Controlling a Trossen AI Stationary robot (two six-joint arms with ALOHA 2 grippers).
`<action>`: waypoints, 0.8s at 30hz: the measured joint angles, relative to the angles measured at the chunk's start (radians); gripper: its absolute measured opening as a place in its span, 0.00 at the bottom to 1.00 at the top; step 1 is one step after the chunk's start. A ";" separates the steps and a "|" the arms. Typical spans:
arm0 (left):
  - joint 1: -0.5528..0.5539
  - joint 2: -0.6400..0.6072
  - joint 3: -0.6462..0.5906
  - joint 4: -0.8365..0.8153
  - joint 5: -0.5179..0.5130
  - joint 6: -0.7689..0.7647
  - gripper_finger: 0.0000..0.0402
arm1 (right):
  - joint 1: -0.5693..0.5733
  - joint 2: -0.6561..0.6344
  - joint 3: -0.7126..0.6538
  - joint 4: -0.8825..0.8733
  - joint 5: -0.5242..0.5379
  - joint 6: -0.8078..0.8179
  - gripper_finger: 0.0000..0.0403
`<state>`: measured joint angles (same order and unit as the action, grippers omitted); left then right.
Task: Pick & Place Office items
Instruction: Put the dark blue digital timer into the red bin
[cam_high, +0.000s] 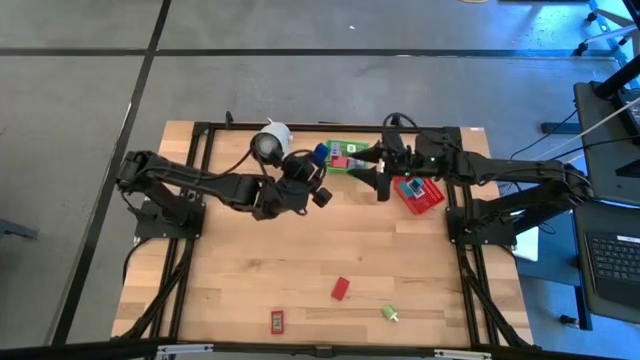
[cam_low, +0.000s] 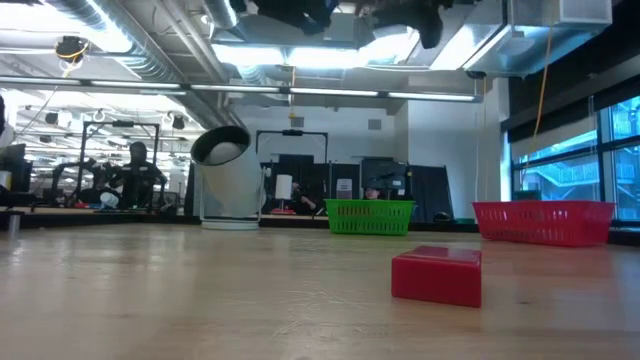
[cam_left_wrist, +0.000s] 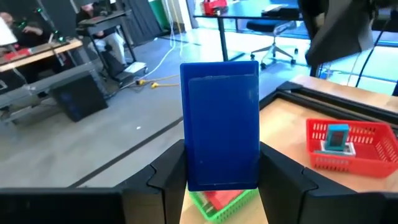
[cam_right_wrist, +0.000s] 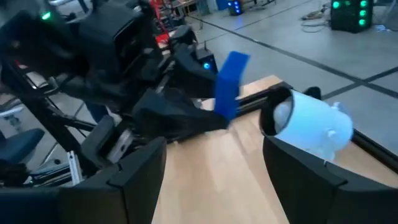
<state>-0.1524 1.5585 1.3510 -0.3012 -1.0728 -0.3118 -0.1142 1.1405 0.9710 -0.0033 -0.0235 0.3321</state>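
The left claw grasps a blue block above the green basket; the right claw hangs released beside the red basket. A red block lies on the wooden surface, with a workshop room beyond.

Two mesh baskets are sitting side by side at the table's far edge, a white canister standing left of them, while three small items are lying apart near the front edge.
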 joint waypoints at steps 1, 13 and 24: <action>0.006 0.000 0.000 0.021 0.013 0.022 0.38 | 0.007 0.008 0.000 0.015 0.000 0.000 0.67; 0.022 0.063 0.000 0.238 0.119 0.240 0.38 | 0.036 0.115 -0.001 0.122 0.053 -0.040 0.67; 0.010 0.108 0.000 0.284 0.127 0.273 0.38 | 0.036 0.120 -0.001 0.157 0.139 -0.061 0.67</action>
<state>-0.1421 1.6669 1.3510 -0.0170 -0.9462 -0.0387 -0.0784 1.2602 0.9703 0.1539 0.1160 0.2715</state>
